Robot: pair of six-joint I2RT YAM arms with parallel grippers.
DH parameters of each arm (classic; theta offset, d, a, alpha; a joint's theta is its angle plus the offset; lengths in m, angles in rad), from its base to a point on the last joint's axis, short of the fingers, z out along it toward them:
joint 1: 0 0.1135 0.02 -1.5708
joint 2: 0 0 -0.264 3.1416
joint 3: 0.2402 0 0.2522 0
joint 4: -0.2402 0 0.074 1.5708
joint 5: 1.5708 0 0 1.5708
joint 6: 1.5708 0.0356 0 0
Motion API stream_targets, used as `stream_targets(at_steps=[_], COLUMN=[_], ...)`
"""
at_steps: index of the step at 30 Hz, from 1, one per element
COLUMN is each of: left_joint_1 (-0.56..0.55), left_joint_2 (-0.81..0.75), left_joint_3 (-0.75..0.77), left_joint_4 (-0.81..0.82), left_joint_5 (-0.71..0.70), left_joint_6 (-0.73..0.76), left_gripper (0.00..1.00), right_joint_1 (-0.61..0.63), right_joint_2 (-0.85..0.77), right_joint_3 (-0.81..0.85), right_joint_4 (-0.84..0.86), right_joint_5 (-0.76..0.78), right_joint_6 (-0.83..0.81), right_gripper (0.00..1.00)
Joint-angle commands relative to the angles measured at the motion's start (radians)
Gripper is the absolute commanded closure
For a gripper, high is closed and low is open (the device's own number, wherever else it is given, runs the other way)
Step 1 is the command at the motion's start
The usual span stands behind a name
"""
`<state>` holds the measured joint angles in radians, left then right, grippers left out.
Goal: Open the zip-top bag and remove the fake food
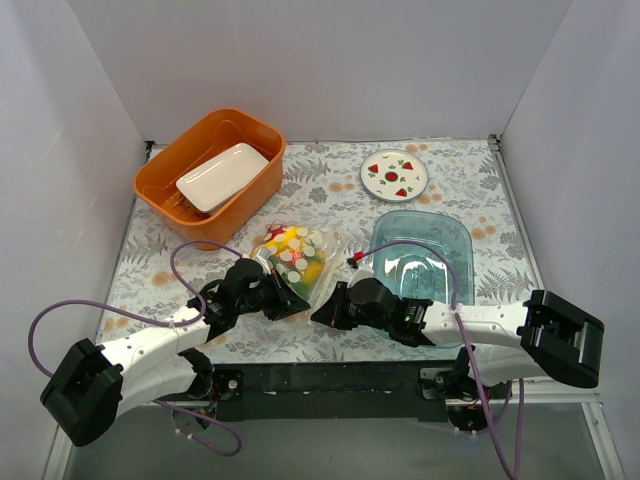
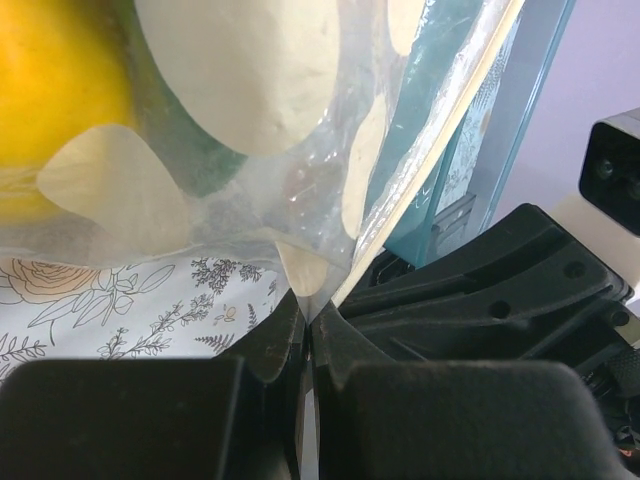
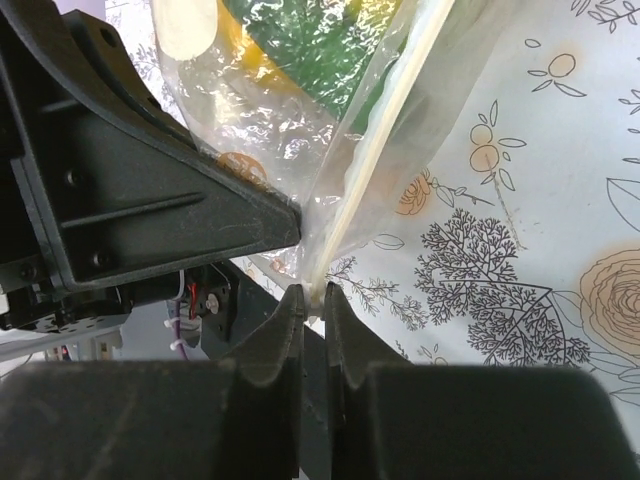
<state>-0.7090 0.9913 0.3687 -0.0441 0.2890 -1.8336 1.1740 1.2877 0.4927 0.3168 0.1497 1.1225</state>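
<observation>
The zip-top bag (image 1: 297, 258), clear with white dots, lies on the floral tablecloth in the middle. The fake food (image 1: 291, 256) is inside it: yellow, red and green pieces. My left gripper (image 1: 287, 303) is shut on the bag's near corner; in the left wrist view the plastic (image 2: 300, 180) runs into the closed jaws (image 2: 308, 318), with a yellow piece (image 2: 50, 90) showing inside the bag. My right gripper (image 1: 322, 313) is shut on the bag's zip strip (image 3: 385, 140) at its near end (image 3: 314, 295). The two grippers sit close together, almost touching.
An orange bin (image 1: 260, 180) with a white rectangular dish (image 1: 222, 176) stands at the back left. A round white plate (image 1: 394, 175) printed with strawberries is at the back. A clear blue tray (image 1: 425, 250) lies right of the bag, beside my right arm.
</observation>
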Motion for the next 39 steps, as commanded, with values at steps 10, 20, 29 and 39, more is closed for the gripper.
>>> stream_targets(at_steps=[10,20,29,39], left_joint_1=[-0.001,0.0,-0.001,-0.001], left_joint_2=[-0.008,-0.028,0.0,-0.037], left_joint_3=[-0.005,-0.002,0.013,0.006], left_joint_4=[-0.002,-0.031,-0.033,-0.085], left_joint_5=[0.059,0.087,0.101,0.111], left_joint_6=[0.031,0.06,0.076,0.102], left_gripper=[1.0,1.0,0.81,0.54], right_joint_1=[-0.039,-0.128,-0.128,-0.128], right_joint_2=[-0.12,-0.154,-0.07,-0.073], right_joint_3=[-0.006,-0.043,0.003,0.012], right_joint_4=[-0.054,-0.062,0.005,-0.013], right_joint_5=[0.111,0.068,-0.05,-0.009], right_joint_6=[-0.007,-0.027,-0.059,-0.061], right_gripper=[0.91,0.91,0.91,0.92])
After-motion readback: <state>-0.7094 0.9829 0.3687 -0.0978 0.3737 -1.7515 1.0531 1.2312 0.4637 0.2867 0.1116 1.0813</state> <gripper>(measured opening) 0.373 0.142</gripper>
